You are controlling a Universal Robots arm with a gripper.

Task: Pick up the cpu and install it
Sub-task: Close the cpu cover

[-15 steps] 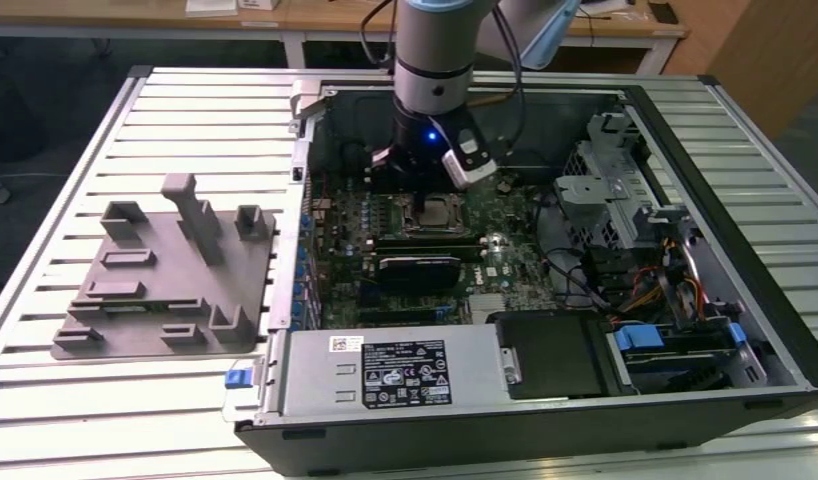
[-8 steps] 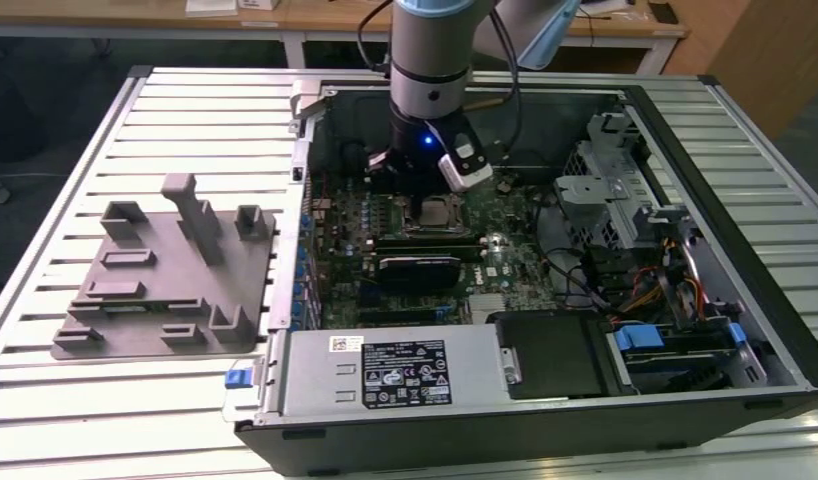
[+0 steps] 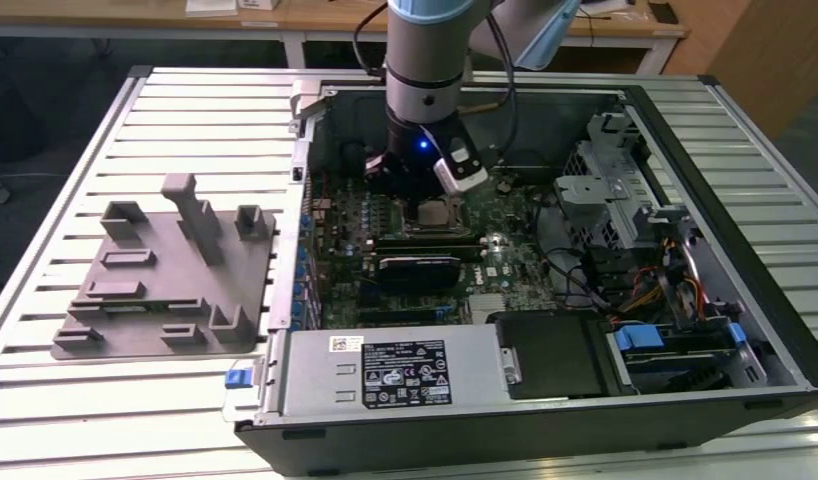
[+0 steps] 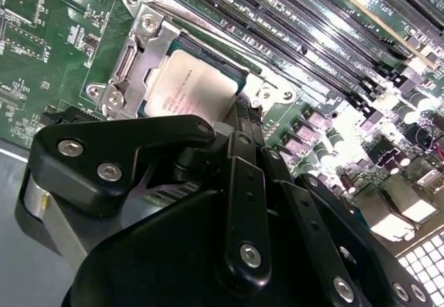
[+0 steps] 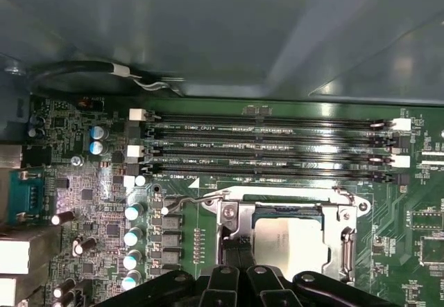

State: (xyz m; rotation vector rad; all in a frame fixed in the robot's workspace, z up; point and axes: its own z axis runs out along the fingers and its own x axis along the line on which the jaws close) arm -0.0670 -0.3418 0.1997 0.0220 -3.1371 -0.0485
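The cpu [image 5: 295, 241] is a silvery square chip lying flat in the motherboard socket, framed by the metal bracket [image 5: 347, 231]. In the second wrist view the cpu [image 4: 191, 85] has its printed top facing up. From the exterior view the cpu [image 3: 440, 211] sits mid-board inside the open computer case. My gripper [image 5: 236, 251] hangs just above the socket's edge, with its black fingers together and nothing between them. In the second wrist view the gripper [image 4: 243, 123] is right beside the chip's side. The arm [image 3: 423, 90] comes straight down into the case.
Memory slots [image 5: 270, 147] run along one side of the socket, and capacitors [image 5: 132, 238] line another side. A grey plastic tray [image 3: 169, 280] with upright blocks rests on the slatted table at the exterior view's left. A power supply [image 3: 382, 370] and a drive cage [image 3: 623, 200] crowd the case.
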